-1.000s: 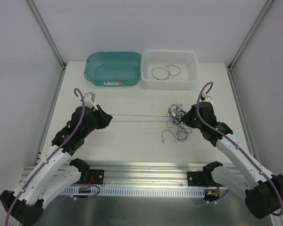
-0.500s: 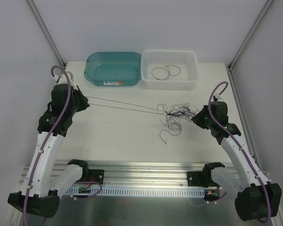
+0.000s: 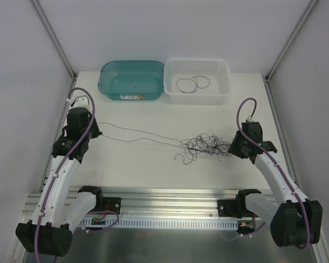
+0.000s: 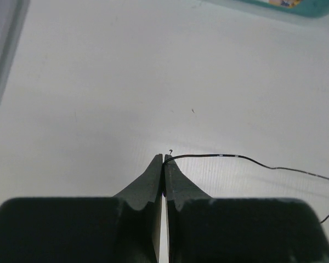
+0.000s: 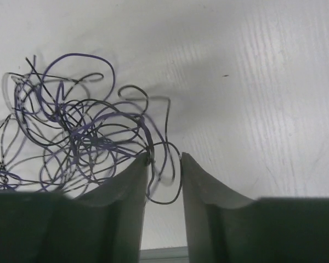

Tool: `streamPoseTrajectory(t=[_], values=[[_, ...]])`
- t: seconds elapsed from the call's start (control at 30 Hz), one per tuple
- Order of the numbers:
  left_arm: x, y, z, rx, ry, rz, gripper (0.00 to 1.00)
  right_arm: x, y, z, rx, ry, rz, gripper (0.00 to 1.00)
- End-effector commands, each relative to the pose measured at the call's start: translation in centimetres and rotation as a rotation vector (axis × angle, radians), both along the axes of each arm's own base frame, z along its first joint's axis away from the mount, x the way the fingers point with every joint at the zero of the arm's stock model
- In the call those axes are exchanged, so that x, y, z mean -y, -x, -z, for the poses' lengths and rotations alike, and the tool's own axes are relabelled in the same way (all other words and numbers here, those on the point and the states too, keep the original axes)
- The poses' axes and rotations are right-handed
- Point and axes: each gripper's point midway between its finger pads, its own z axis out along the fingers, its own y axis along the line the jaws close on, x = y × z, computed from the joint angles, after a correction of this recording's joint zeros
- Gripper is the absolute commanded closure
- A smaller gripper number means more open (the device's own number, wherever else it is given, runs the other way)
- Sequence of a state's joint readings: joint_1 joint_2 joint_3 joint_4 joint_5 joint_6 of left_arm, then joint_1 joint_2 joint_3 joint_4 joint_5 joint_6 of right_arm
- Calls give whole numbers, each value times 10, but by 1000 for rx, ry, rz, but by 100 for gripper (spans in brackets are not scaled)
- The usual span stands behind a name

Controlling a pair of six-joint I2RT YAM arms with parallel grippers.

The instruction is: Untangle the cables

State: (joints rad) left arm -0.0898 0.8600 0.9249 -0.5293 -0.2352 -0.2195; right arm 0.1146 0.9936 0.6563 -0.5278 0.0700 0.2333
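The cables [image 3: 205, 145] lie as a dark, black-and-purple tangle on the white table, right of centre. One thin cable [image 3: 137, 135] runs slack from the tangle leftward to my left gripper [image 3: 95, 129]. In the left wrist view that gripper [image 4: 164, 157] is shut on a bend of this cable [image 4: 236, 157]. My right gripper [image 3: 232, 147] sits at the tangle's right edge. In the right wrist view its jaws [image 5: 164, 156] stand a little apart, open, with loose loops of the tangle [image 5: 82, 137] hanging between the fingers [image 5: 126, 186].
A teal bin [image 3: 107, 82] and a white basket [image 3: 222, 82] stand side by side at the back; a separate cable [image 3: 189, 84] lies coiled in the basket. An aluminium rail [image 3: 164, 204] runs along the near edge. Frame posts rise at both sides.
My left arm swung out to the left with a bend of the cable, and its two strands went from taut to slack. My right gripper shifted right and its jaws parted; the tangle spread lower on the table.
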Motion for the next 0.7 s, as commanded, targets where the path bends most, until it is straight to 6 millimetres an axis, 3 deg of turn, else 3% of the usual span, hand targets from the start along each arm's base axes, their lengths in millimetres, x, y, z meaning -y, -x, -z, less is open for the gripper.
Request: streamPoseTrajectory(t=[0.0,0.1,0.17,0.3,0.4,0.6,0.63,0.67], values=[[26,-8,10,70,58,157,100,-18,2,-3,-11,-16,-122,63],[44,-8,19,72,108,244,100,-41,0,-25,46,4,-235,36],[52,-8,19,72,129,289,100,-47,-3,-39,80,50,-261,27],[61,-7,23,63,156,330,100,-85,-8,-69,160,77,-379,25],[64,-5,23,67,174,342,100,-119,-10,-75,186,52,-438,25],[58,-5,24,72,156,310,100,-185,-17,-56,130,170,-556,24],[55,-6,24,73,148,296,100,-190,-25,-61,142,190,-532,25],[54,-5,23,79,146,292,100,-195,-28,-43,95,219,-511,25]])
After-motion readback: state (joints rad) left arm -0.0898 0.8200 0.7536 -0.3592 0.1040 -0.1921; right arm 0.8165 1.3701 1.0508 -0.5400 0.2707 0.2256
